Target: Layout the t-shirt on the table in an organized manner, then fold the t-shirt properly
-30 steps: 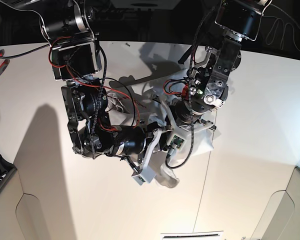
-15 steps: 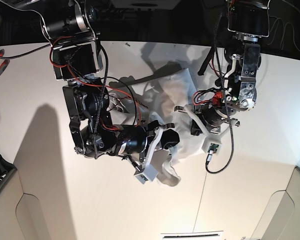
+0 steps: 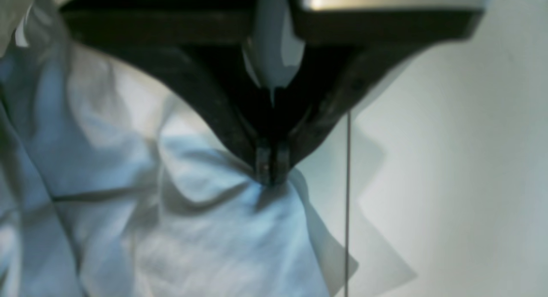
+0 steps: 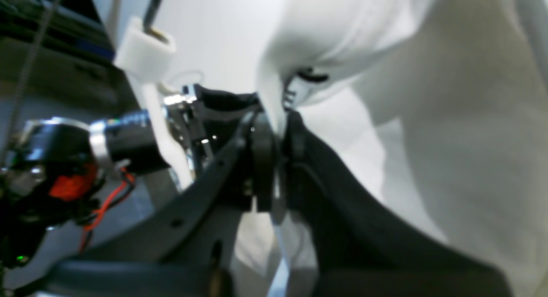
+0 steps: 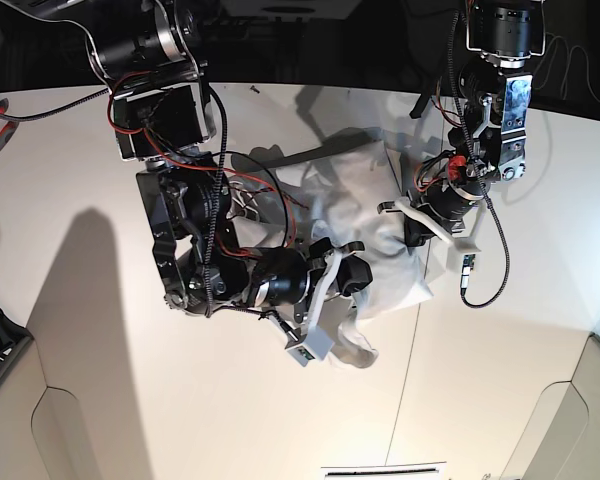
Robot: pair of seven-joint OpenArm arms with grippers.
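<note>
The t-shirt (image 5: pixel 365 215) is plain white with grey-shadowed folds, lying on a matte white table (image 5: pixel 100 330) crossed by 1 thin dark seam.

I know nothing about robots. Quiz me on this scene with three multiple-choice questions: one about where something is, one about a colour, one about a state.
1. Where does the t-shirt lie?
A. between the two arms
B. at the table's near edge
C. off the table

2. What colour is the t-shirt?
A. blue
B. white
C. striped red

3. How does the left gripper stand?
A. wide open above the cloth
B. shut on the t-shirt
C. resting on the bare table

Answers:
1 A, the base view shows it bunched between both arms.
2 B, plain white in every view.
3 B, the left wrist view shows its fingertips pinching a gathered fold.
</note>
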